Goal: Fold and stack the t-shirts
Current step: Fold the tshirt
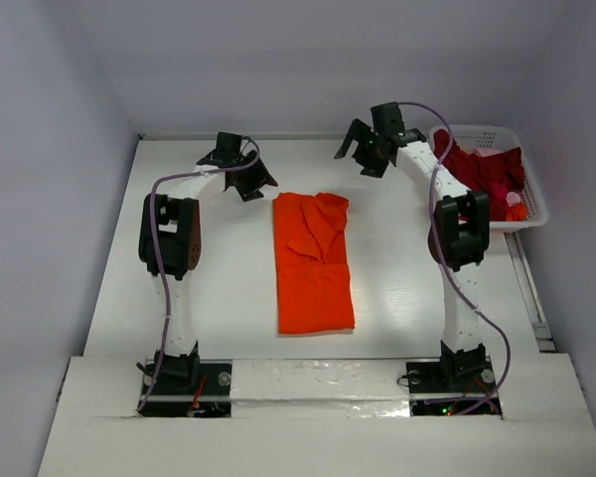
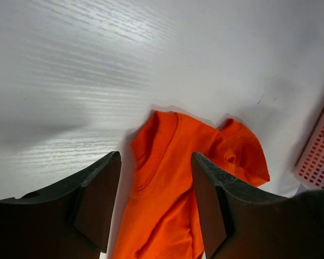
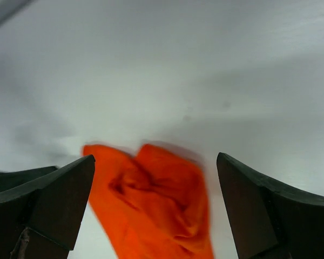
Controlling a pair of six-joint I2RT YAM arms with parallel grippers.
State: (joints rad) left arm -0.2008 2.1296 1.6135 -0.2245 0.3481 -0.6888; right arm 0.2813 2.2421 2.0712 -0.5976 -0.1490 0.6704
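An orange t-shirt (image 1: pixel 314 263) lies folded into a long narrow strip in the middle of the table, with its collar end bunched at the far side. My left gripper (image 1: pixel 253 179) hovers open just off the shirt's far left corner. In the left wrist view the collar of the orange t-shirt (image 2: pixel 167 178) shows below the open left gripper (image 2: pixel 156 162), with nothing pinched. My right gripper (image 1: pixel 363 159) hangs wide open above the far right corner. The right wrist view shows the blurred orange t-shirt (image 3: pixel 151 199) under the right gripper (image 3: pixel 156 159). Dark red t-shirts (image 1: pixel 482 169) are heaped in the basket.
A white lattice basket (image 1: pixel 537 215) stands at the far right of the table; its wall (image 2: pixel 318 156) also shows in the left wrist view. A small orange patch (image 1: pixel 517 210) sits among the red cloth. Grey walls close in the table on three sides.
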